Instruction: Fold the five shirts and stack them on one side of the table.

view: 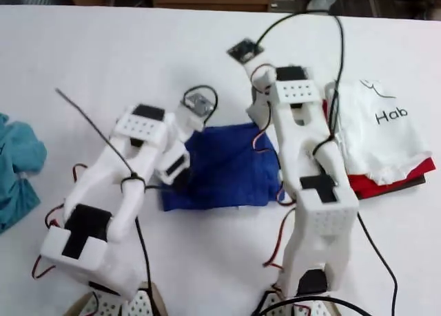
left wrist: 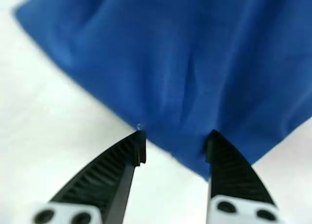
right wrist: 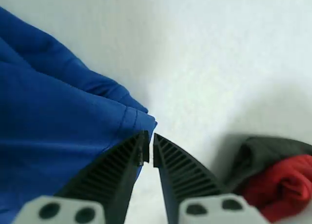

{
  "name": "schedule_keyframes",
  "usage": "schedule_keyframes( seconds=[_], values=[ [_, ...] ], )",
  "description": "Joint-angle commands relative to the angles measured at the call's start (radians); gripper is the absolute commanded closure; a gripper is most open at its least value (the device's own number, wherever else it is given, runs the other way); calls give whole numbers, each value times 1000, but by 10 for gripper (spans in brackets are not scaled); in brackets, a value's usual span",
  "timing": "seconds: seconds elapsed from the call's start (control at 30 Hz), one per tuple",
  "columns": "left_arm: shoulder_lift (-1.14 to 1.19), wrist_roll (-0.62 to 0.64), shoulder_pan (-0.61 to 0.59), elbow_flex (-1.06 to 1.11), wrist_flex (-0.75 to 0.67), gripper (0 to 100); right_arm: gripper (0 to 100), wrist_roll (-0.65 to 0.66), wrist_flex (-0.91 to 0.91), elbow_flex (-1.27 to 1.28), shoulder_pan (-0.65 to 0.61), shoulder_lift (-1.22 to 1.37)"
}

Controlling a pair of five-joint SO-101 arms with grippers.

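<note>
High view: one blue shirt lies partly folded mid-surface, between the arms. The left hand stands apart astride its edge, and the right hand is nearly together at a corner. The likely next move is to finish this fold, then move the shirt onto the pile of three: white shirt, red shirt, dark shirt. One teal shirt lies unfolded.

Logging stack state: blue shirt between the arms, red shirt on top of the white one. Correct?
No: the white shirt lies on top of the red shirt, as the high view shows. The blue shirt part is right.
</note>
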Motion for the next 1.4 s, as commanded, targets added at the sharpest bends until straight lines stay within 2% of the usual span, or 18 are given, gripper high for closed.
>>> schedule_keyframes(
  seconds=[0.0, 0.1, 0.17, 0.27, 0.37, 0.47, 0.67, 0.83, 1.1, 1.2, 1.37],
  values=[
    [-104, -11, -3, -162, 87, 774, 890, -9, 96, -32, -4, -136],
    [-175, -6, -23, -240, 138, 774, 762, -8, 165, -14, -13, -134],
    [-215, -6, -54, -265, 164, 774, 710, 0, 170, 21, -22, -139],
    [-262, -11, -112, -269, 184, 774, 723, 15, 168, 26, -24, -137],
    [-281, -14, -176, -268, 204, 774, 727, 144, 140, 28, -21, -134],
    [-281, -55, -216, -266, 233, 774, 727, 175, 70, 26, -18, -134],
    [-287, -94, -324, -268, 270, 774, 727, 480, 45, 25, -179, -131],
    [-287, -152, -474, -268, 311, 774, 727, 603, -10, -37, -196, -39],
    [-281, -233, -667, -266, 339, 774, 726, 781, 240, -270, -209, 199],
    [-281, -241, -707, -260, 334, 774, 721, 847, 318, -394, -229, 243],
    [-287, -267, -715, -145, 295, 775, 642, 858, 329, -508, -278, 340]
  ],
)
